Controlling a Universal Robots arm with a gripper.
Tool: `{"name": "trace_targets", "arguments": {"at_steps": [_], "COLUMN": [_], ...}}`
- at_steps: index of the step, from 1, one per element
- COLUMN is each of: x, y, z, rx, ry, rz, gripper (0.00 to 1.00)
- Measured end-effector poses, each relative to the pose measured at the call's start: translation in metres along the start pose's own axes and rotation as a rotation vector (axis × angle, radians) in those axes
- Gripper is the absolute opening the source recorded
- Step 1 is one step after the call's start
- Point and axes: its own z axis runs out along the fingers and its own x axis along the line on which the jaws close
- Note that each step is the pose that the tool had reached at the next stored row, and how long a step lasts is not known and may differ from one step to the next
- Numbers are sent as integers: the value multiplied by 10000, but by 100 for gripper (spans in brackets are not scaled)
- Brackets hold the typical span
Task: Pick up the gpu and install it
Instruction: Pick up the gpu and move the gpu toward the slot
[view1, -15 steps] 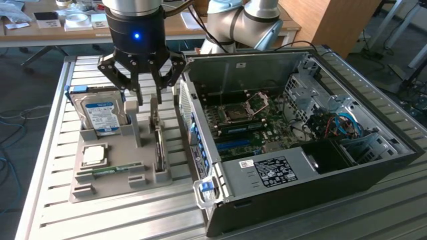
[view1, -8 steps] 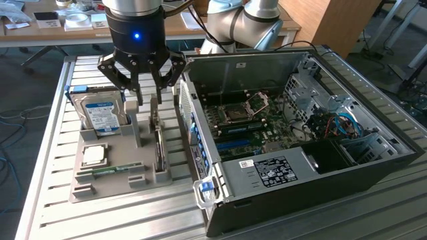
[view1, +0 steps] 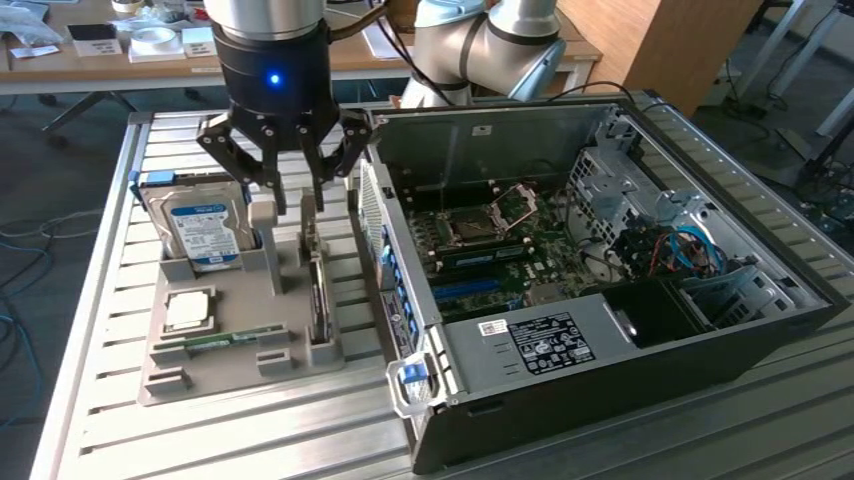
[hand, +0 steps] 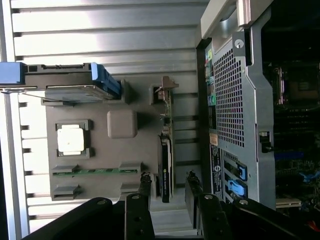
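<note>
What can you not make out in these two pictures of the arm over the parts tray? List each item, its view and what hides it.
- gpu face and fan: both views, card stands edge-on in the tray.
- hard drive lower end: exterior view, sunk in its tray slot.
- power-supply label text: exterior view, too small.

No legible text anywhere, blue-and-white label (view1: 207, 235) on hard drive (view1: 160, 210) printed too small to read, black label (view1: 543, 342) and white sticker (view1: 493, 326) on power supply (view1: 467, 360) likewise unreadable
</note>
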Motion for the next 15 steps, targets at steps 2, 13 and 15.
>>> {"name": "trace_targets", "arguments": {"at_steps": [2,13,15], "x": [1,3,4], "y": [-1,-6,-7], "z": [18,130,152], "rx": [1,1,1], "ry": [1,2,1], "rz": [0,0,0], "gripper": [42,42,42]}}
